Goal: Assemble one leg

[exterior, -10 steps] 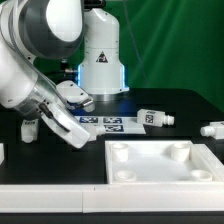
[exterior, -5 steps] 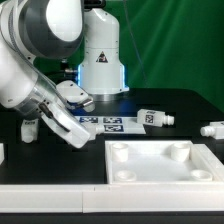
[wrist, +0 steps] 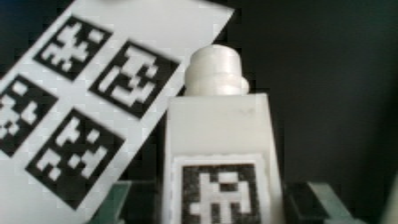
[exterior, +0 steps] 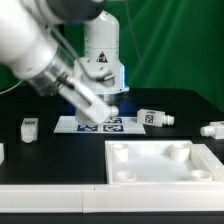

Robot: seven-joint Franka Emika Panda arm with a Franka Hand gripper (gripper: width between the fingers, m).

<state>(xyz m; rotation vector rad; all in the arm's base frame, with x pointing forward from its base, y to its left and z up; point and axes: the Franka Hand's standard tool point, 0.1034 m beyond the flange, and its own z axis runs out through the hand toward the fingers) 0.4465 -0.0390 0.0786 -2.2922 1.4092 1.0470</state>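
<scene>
In the wrist view a white leg [wrist: 221, 130] with a black-and-white tag lies lengthwise between my gripper's [wrist: 228, 200] two fingers, its round peg pointing away. The jaws are closed on the leg, so the gripper is holding it. In the exterior view my gripper [exterior: 101, 112] hangs over the marker board [exterior: 118, 124]. Other legs lie at the exterior view's left [exterior: 30, 126], right of the marker board [exterior: 158, 118] and at the far right [exterior: 211, 129].
The marker board also shows beside the leg in the wrist view [wrist: 89, 100]. A large flat white tray-like piece with round corner sockets [exterior: 160, 172] lies at the front. The robot's white base [exterior: 103, 60] stands behind the marker board.
My arm has risen a little and shifted slightly at the marker board. The legs on the table have not moved.
</scene>
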